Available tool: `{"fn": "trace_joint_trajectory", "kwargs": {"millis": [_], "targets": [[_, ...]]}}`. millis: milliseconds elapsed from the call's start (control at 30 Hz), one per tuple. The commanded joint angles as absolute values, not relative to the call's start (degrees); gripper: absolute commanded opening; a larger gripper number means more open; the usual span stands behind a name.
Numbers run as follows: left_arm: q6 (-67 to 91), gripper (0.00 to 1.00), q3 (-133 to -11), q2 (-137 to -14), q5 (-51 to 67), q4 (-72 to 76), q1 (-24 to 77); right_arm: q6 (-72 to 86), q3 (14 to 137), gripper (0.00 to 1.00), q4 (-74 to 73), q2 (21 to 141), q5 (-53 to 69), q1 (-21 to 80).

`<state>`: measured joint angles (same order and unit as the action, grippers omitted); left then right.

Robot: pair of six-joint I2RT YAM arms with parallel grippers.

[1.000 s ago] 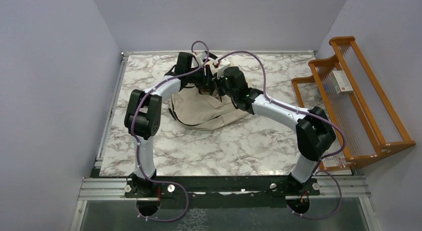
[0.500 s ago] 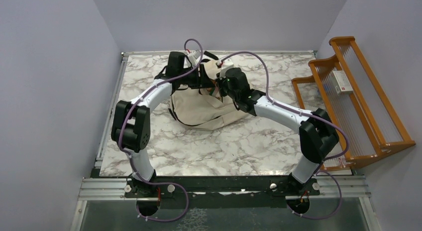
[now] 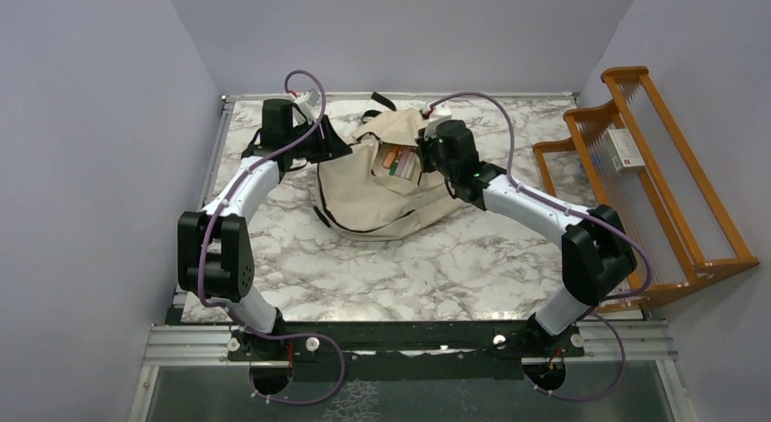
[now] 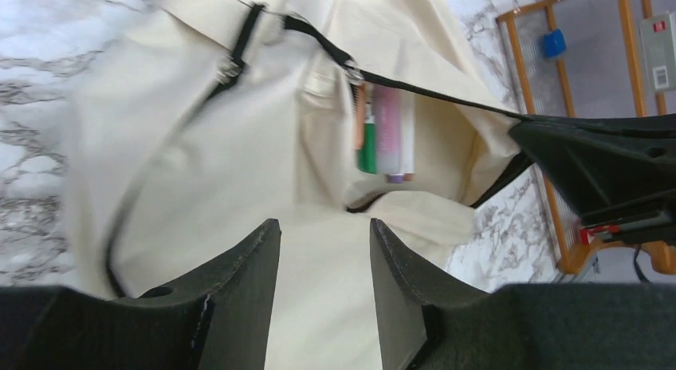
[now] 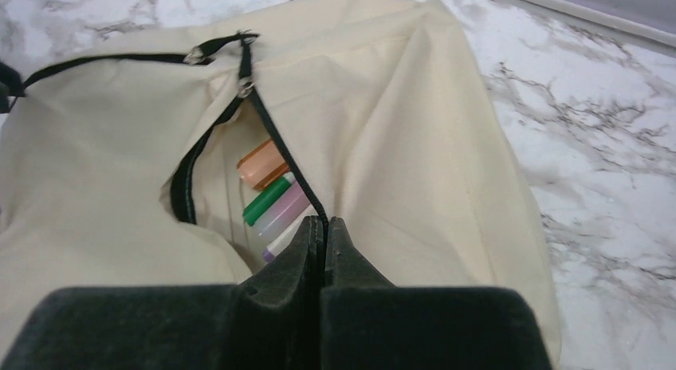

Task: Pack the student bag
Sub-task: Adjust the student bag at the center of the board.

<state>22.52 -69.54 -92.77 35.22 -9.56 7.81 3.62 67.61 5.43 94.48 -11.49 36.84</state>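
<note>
The beige student bag (image 3: 373, 190) lies on the marble table, its pocket held open. Several markers (image 3: 397, 160) (orange, green, pink, purple) stand inside the pocket; they show in the right wrist view (image 5: 271, 198) and the left wrist view (image 4: 383, 131). My right gripper (image 3: 427, 149) is shut on the bag's black zipper edge (image 5: 279, 151) at the pocket's right side and holds it up. My left gripper (image 3: 338, 149) is open and empty beside the bag's left side; in its own view the fingers (image 4: 239, 282) hang over the beige fabric (image 4: 199, 147).
A wooden rack (image 3: 650, 181) stands at the table's right edge. Walls close in the left and back sides. The bag's black straps (image 3: 382, 102) lie at the back.
My left gripper has pulled back to the left, out of the bag's opening, and is open. My right gripper has shifted right with the zipper edge, baring the markers in the pocket.
</note>
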Motion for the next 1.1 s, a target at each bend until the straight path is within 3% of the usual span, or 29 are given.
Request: {"fn": "trace_joint_trajectory", "kwargs": {"millis": [0, 233, 567, 767, 933, 1067], "targets": [[21.12, 0.45, -70.09, -91.25, 33.26, -9.99, 6.06, 1.44, 66.5, 0.0, 8.01, 89.87, -7.8, 31.37], [21.53, 0.45, -70.45, -92.82, 35.24, -9.51, 5.97, -7.82, 66.63, 0.01, 8.38, 89.31, 3.54, 28.16], [21.01, 0.45, -70.05, -93.54, 35.93, -8.96, 5.89, -12.5, 73.08, 0.06, -14.37, 94.31, 22.46, 28.21], [21.51, 0.44, -70.46, -94.72, 37.06, -8.48, 5.94, -11.52, 68.98, 0.16, -18.93, 95.22, 21.58, 28.21], [21.62, 0.44, -70.62, -95.01, 37.44, -8.32, 5.91, -10.46, 68.99, 0.33, -19.74, 95.71, 20.28, 28.21], [21.53, 0.44, -70.25, -95.1, 37.53, -8.32, 5.89, -8.78, 69.85, 0.4, -17.82, 94.3, 20.51, 28.21]]}}
